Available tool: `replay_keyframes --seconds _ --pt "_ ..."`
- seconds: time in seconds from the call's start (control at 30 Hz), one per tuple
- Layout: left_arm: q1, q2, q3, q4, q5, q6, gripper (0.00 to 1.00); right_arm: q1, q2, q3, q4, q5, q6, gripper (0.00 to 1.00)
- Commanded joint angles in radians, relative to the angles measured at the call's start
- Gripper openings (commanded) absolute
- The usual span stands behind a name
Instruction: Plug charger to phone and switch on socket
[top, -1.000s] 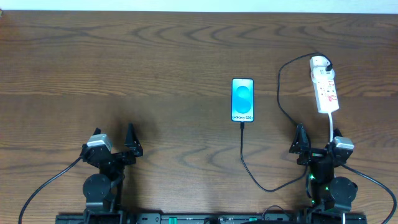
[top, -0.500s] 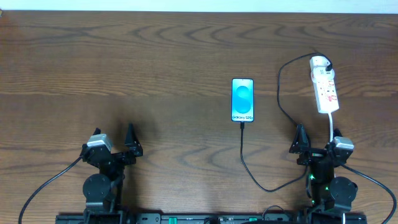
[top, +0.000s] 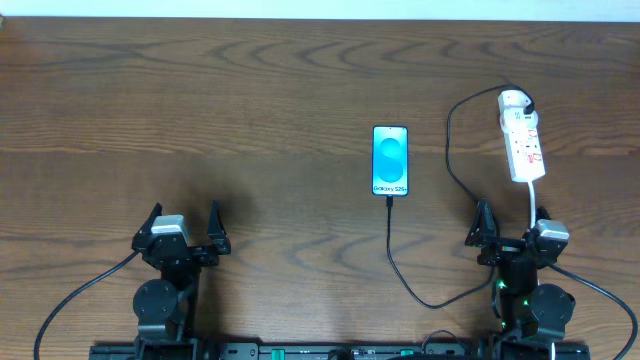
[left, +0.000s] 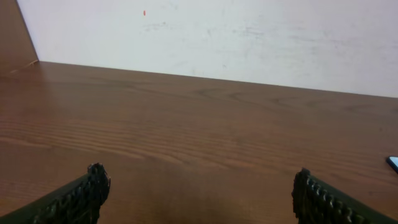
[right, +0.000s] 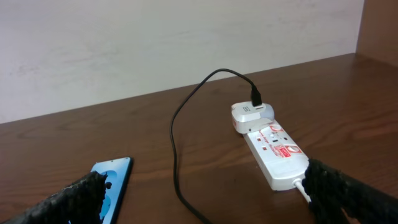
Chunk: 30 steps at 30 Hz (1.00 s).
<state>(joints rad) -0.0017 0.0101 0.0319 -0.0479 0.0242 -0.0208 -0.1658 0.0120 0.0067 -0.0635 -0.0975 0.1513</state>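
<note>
The phone (top: 390, 160) lies flat in the middle of the table, its cyan screen lit. The charger cable (top: 400, 270) has its plug tip (top: 389, 201) at the phone's near edge. The cable loops round to a white adapter (top: 514, 99) seated in the far end of the socket (top: 525, 145). My left gripper (top: 183, 213) is open near the front edge, far left of the phone, with only bare wood between its fingers (left: 93, 186). My right gripper (top: 510, 215) is open just in front of the socket (right: 273, 149), with the phone (right: 115, 177) by its left finger and the cable (right: 176, 155) between the two.
The thick white cord (top: 532, 200) runs from the socket's near end toward my right arm. A white wall (left: 217, 37) borders the table's far edge. Bare wooden tabletop (top: 200, 100) spreads to the left of the phone.
My left gripper has turned slightly at the wrist and now sits squarer to the table. Phone, cable, socket and right gripper have not moved.
</note>
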Motion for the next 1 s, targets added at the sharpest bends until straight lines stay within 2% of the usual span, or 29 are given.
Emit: replay_keyframes --seconds 0.0,0.77,0.87,0.97 --pt "0.005 -0.009 -0.028 -0.021 0.002 0.024 0.96 -0.005 -0.005 -0.001 -0.003 -0.006 -0.011 0.99" --pt "0.005 -0.006 -0.028 -0.021 0.002 0.024 0.96 0.0 -0.008 -0.001 -0.003 0.002 -0.013 0.99" --pt "0.005 -0.006 -0.028 -0.021 0.002 0.024 0.96 0.039 -0.008 -0.001 -0.008 0.039 -0.069 0.99" --pt "0.005 -0.006 -0.028 -0.021 0.002 0.024 0.96 0.09 -0.008 -0.001 -0.008 0.038 -0.192 0.99"
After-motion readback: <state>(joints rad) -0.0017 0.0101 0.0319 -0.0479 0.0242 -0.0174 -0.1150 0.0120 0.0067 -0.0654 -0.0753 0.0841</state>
